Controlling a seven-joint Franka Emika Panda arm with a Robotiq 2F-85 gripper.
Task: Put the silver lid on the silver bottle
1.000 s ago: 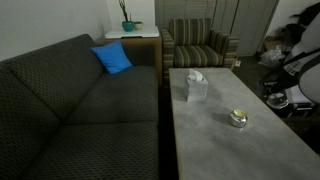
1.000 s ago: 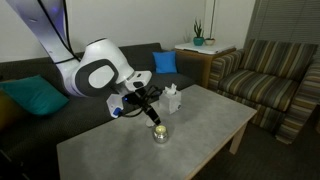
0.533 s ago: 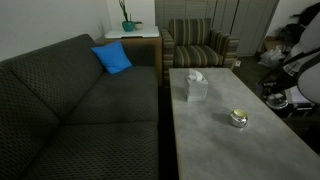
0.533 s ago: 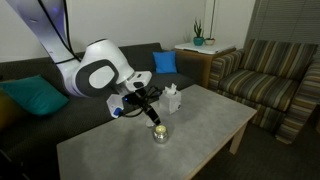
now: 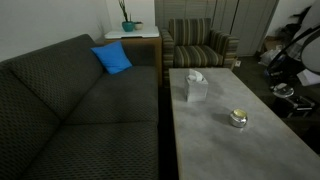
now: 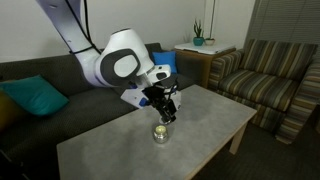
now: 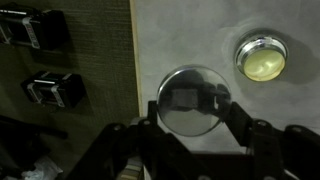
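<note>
One grey counter (image 5: 222, 150) stood beside a dark sofa (image 5: 80, 100); the silver bottle (image 7: 260, 57), upper right, gaped yellowish inside; jaws grasped the silver lid (image 7: 190, 100).

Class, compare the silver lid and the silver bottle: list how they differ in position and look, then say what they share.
The lid is gripped in the hand, raised off the table; the bottle stands on the table by itself. The lid shows a closed, mirror-like face; the bottle shows an open mouth, pale yellow inside. Both are round and made of shiny silver metal.
</note>
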